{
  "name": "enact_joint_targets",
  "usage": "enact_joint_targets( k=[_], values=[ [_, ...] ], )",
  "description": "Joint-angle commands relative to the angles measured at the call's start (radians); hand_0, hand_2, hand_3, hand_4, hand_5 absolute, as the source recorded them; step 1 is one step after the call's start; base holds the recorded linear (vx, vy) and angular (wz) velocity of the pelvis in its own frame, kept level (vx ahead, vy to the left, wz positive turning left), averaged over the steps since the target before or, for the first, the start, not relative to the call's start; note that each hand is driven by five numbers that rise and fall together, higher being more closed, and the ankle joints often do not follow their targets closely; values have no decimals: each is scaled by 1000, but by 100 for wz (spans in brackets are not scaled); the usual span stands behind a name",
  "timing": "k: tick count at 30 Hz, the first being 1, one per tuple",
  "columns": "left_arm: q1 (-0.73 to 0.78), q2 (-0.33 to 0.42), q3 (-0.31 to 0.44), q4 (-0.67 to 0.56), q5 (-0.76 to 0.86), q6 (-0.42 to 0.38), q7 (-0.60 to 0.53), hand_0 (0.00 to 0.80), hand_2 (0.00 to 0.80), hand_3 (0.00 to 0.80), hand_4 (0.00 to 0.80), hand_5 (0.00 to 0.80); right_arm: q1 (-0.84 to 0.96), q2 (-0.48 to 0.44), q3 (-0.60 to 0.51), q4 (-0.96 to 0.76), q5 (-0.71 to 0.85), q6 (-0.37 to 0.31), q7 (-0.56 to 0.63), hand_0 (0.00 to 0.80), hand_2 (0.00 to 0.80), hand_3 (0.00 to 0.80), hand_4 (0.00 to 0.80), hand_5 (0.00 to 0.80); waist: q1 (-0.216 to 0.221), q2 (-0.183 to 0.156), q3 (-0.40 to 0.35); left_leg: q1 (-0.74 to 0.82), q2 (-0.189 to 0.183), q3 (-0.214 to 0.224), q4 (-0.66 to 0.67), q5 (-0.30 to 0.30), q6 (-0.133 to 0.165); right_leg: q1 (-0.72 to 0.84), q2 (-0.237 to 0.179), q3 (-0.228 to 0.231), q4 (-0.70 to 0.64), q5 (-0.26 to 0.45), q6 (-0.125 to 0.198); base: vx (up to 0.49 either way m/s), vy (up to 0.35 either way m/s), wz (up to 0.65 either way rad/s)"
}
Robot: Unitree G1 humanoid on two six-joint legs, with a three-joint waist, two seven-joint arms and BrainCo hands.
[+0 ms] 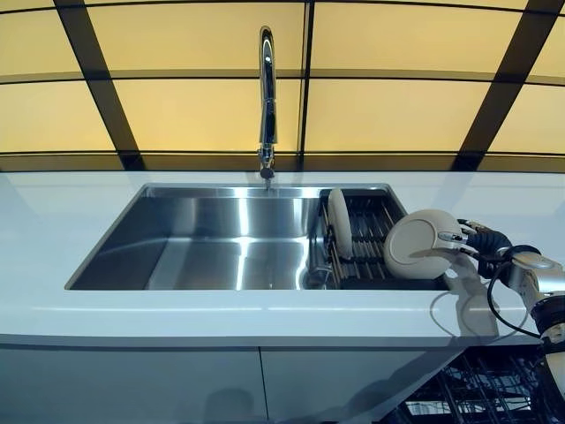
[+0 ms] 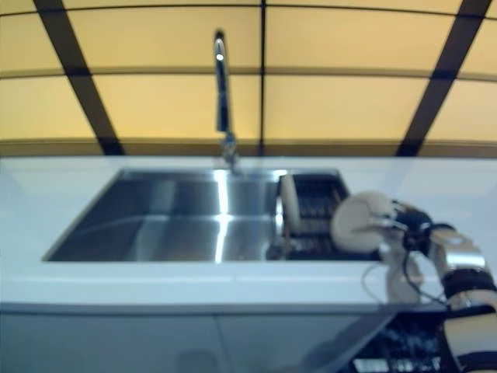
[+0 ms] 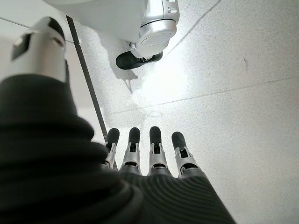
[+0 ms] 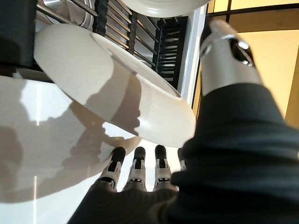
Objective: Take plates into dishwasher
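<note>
My right hand [image 1: 481,240] is open around a white plate [image 1: 419,243], on edge above the counter at the sink's right rim. In the right wrist view the plate [image 4: 117,93] lies between my fingers [image 4: 138,168] beneath it and my thumb [image 4: 229,51] on its other side. A second white plate [image 1: 340,223] stands upright in the dark dish rack [image 1: 375,231] in the right part of the sink. My left hand [image 3: 156,144] shows only in the left wrist view, with straight fingers pointing down at the floor and holding nothing.
The steel sink [image 1: 221,238] is set in a white counter [image 1: 177,309], with a tall faucet [image 1: 267,97] behind it. A dishwasher's wire rack [image 1: 477,389] shows below the counter at the lower right. Yellow panels form the back wall.
</note>
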Motion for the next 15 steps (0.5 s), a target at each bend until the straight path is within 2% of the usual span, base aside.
enact_joint_targets(
  k=[1, 15],
  values=[
    [-48, 43, -58, 35, 19, -19, -4, 0, 0, 0, 0, 0, -110, -27, 67, 58, -35, 14, 29, 0, 0, 0, 0, 0, 35, -58, 25, -2, 6, 18, -3, -7, -7, 36, -59, -5, 24, -32, 47, 0, 0, 0],
    [-51, 43, -60, 36, 13, -28, -7, 0, 0, 0, 0, 0, -127, -16, 85, 100, -74, 56, 97, 0, 0, 0, 0, 0, 46, -57, 31, -6, 3, 10, -3, -5, -6, 34, -60, -8, 28, -34, 44, 0, 0, 0]
  ],
)
